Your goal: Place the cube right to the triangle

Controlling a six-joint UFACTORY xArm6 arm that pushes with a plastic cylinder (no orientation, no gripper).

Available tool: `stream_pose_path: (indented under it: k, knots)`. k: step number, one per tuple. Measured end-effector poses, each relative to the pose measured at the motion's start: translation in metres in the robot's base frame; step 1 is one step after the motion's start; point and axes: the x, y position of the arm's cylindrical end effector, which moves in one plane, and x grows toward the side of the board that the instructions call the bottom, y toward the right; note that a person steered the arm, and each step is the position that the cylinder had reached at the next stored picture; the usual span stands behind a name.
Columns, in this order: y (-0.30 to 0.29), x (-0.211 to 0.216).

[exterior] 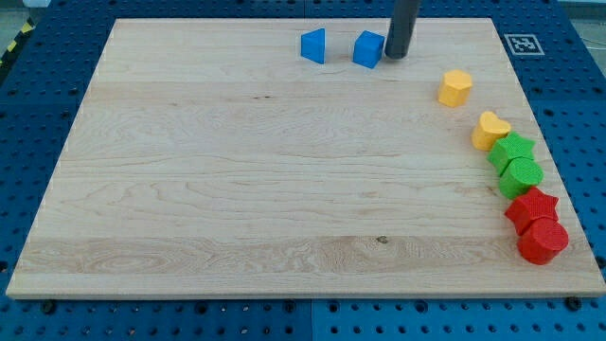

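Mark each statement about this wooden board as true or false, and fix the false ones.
1. The blue cube block sits at the view's right of the blue triangular block. True.
2. My tip is at the view's left of the blue triangular block. False: it is just beside the cube on the view's right.
3. Two yellow blocks, and, lie near the light wooden board's right edge. True.
4. The two red blocks lie near the view's top. False: the red blocks and are at the lower right.
5. The two green blocks and lie between the yellow and red ones. True.
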Motion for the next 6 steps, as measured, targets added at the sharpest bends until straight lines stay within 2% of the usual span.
stream_pose_path:
  k: [2,3,4,6]
  knots:
    - [-0.046,-0.022]
    - [-0.039,-0.023]
    - [-0.007,-0.018]
    - [-0.014,0.008]
